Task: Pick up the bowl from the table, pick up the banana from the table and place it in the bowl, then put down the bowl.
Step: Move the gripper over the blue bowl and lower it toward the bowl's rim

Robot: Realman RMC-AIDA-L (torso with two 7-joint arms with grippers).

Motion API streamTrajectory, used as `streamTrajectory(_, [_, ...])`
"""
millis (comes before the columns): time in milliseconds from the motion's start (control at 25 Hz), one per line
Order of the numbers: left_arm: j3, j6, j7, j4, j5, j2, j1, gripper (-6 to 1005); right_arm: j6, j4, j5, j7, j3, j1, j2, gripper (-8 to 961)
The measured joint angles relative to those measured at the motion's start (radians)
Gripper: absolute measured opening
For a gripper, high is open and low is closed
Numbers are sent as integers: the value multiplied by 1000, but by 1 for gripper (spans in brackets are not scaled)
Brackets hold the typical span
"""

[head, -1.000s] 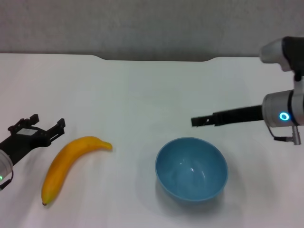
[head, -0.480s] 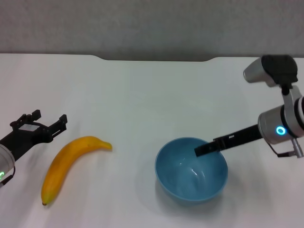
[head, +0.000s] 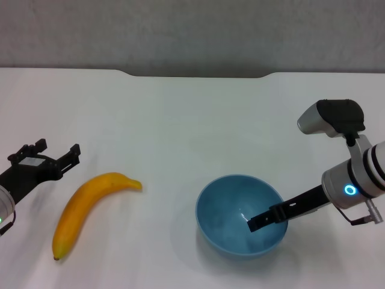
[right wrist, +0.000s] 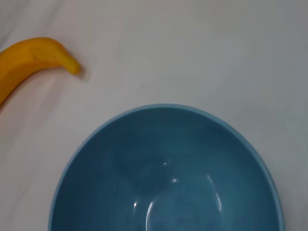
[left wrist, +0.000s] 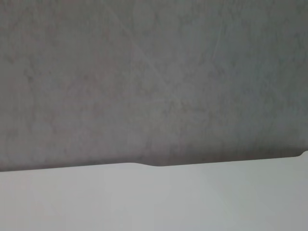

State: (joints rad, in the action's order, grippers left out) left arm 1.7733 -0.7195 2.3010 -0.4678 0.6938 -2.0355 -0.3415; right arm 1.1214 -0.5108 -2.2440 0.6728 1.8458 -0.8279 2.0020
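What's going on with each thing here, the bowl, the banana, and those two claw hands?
bowl: upright on the table, empty, not lifted.
banana: lying on the table left of the bowl, untouched.
right gripper: reaching in over the bowl's right rim.
left gripper: open, beside the banana, holding nothing.

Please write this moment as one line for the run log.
right gripper: over right rim of round light-blue bowl, not lifted | left gripper: open, beside curved yellow banana, apart | both on white table
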Motion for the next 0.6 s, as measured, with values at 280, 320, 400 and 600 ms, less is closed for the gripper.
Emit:
streamTrajectory(280, [-1, 0, 0, 0, -1, -1, 2, 823, -8, -3, -31, -7, 3, -2, -1, 877])
streamTrajectory(320, [-1, 0, 0, 0, -1, -1, 2, 823, -10, -4, -34, -7, 6, -2, -1, 875])
streamTrajectory(400, [-1, 0, 0, 2, -1, -2, 2, 822, -17, -7, -38, -7, 12, -1, -2, 871])
streamTrajectory(600, [0, 0, 0, 14, -1, -2, -1, 821, -45, -17, -41, -7, 10, 1, -2, 617])
